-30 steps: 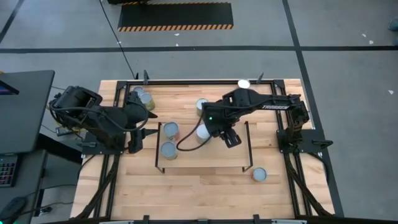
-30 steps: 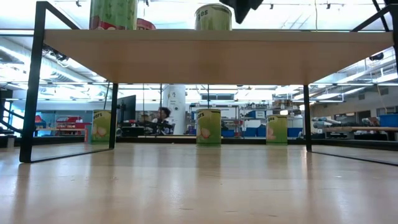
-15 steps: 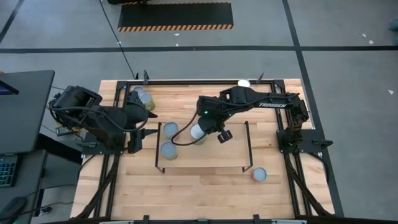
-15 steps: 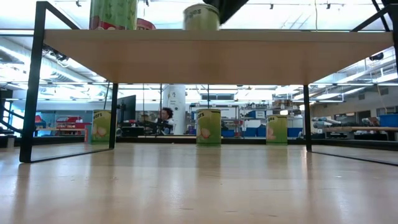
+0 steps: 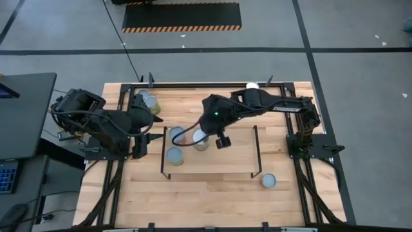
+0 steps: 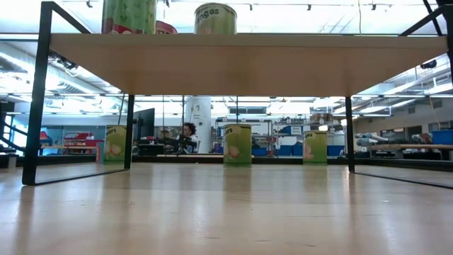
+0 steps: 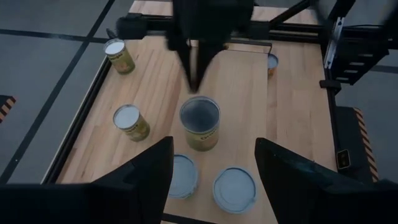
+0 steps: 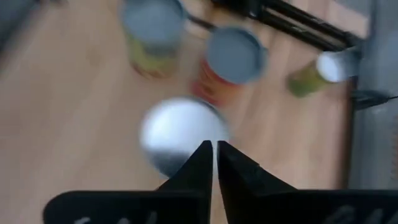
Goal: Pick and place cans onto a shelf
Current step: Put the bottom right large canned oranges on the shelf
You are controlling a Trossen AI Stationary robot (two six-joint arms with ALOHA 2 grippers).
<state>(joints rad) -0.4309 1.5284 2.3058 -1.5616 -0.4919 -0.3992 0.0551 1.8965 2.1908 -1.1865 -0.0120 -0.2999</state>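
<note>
The right tool [image 5: 221, 142] was seen raised above the can tops over the shelf [image 5: 225, 162], its fingers pressed together and clamped on nothing, just beside an olive can [image 5: 201, 138] that stood upright on the shelf board. In the right wrist view, that can's silver top lay directly beyond the closed fingertips. Whether the tool was touching the can could not be told.

A red-sided can [image 8: 227, 62] and a yellow-sided can [image 8: 152, 31] were seen close beyond it, also on the shelf. The left tool [image 5: 143, 143] was parked at the bench's left edge with its fingers spread wide apart and empty.

The main risk was judged to be a topple. A closed tool bearing against the side of a tall, narrow can could tip it instead of sliding it, especially if contact were made high up. A further shove could drive the olive can into its neighbours and knock them out of place (the spacing there looked tight). The cable trailing under the right arm could also snag a can top. Other cans remained off the shelf on the bench [image 5: 193, 193], one near its front right [image 5: 268, 181].
</note>
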